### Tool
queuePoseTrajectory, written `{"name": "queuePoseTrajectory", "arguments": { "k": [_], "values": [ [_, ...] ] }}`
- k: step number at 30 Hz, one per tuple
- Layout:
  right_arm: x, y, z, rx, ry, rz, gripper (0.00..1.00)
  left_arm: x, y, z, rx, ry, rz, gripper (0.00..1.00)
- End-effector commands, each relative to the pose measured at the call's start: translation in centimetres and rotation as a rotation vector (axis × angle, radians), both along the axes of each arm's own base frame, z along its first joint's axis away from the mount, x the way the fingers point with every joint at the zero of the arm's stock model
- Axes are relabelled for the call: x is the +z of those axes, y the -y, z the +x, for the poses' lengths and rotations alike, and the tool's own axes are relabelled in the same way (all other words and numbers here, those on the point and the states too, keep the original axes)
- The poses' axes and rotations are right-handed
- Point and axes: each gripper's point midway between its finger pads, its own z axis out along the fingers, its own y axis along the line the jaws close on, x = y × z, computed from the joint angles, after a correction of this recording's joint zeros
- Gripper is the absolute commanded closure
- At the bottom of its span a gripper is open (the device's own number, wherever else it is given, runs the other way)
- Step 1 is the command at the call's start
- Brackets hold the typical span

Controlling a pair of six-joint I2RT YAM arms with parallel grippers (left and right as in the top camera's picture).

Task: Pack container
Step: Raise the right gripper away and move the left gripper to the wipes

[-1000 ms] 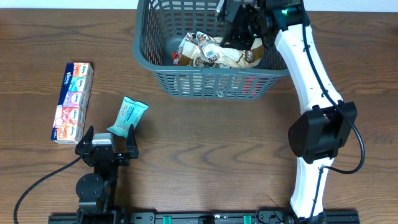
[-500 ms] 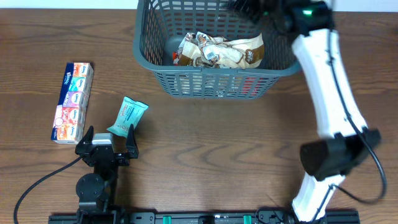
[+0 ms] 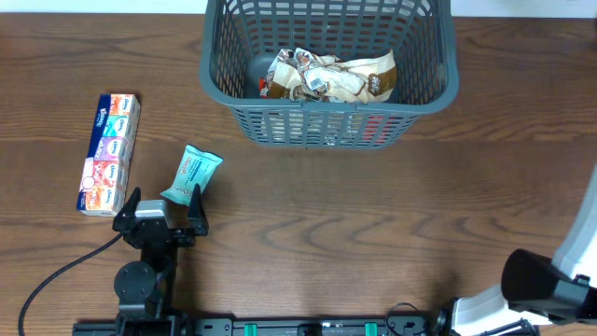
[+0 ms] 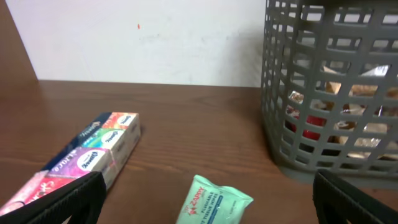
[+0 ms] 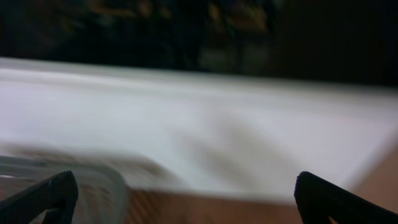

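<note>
The basket [image 3: 326, 123] sits at upper centre of the overhead frame on the surface [image 3: 373, 215], snack packs [image 3: 326, 75] heaped on its floor. Stiff and likely light, with lattice walls — the thick rim looks the best hold if it needs shifting. The left tool [image 3: 160, 213] stands spread at lower left, a soft teal pack [image 3: 191, 174] just beyond its fingers. The right tool [image 5: 186, 198], in a blurred view, looks spread and empty.
</note>
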Motion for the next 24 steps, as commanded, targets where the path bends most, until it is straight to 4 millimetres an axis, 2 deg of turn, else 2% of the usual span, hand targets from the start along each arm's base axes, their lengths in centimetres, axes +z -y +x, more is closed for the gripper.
{"name": "queuePoseTrajectory", "arguments": {
  "k": [1,4,7,11,14,17,18,21,24],
  "values": [
    [-2.3,4.2,-1.0,-0.117,-0.075,0.137,0.01,3.1,-0.1,-0.4,0.008,0.036,-0.098,0.01],
    [-6.3,7.0,-1.8,-0.19,-0.208,0.185,0.01,5.4,-0.3,-0.9,0.023,-0.007,-0.093,0.01],
    [-11.1,8.7,-2.3,-0.24,-0.359,0.241,0.01,8.2,-0.3,-0.9,0.027,-0.105,-0.063,0.02],
    [-16.9,9.2,-2.0,-0.238,-0.535,0.283,0.01,11.7,-0.3,0.3,0.025,-0.257,-0.027,0.01],
    [-21.2,8.9,-1.6,-0.218,-0.662,0.305,0.01,12.8,-0.3,1.4,0.023,-0.416,-0.008,0.01],
    [-25.4,8.9,-1.3,-0.21,-0.773,0.332,0.01,12.4,-0.3,2.1,0.021,-0.617,0.007,0.01],
    [-26.2,9.0,-1.2,-0.211,-0.79,0.334,0.01,12.1,-0.3,2.2,0.017,-0.673,0.016,0.01],
    [-29.5,9.4,-1.0,-0.235,-0.869,0.334,0.01,10.4,-0.3,2.7,0.006,-0.844,0.042,0.01],
    [-31.6,9.6,-1.2,-0.253,-0.921,0.328,0.01,8.0,-0.2,3.0,0.003,-0.966,0.046,0.01]
  ]
}}
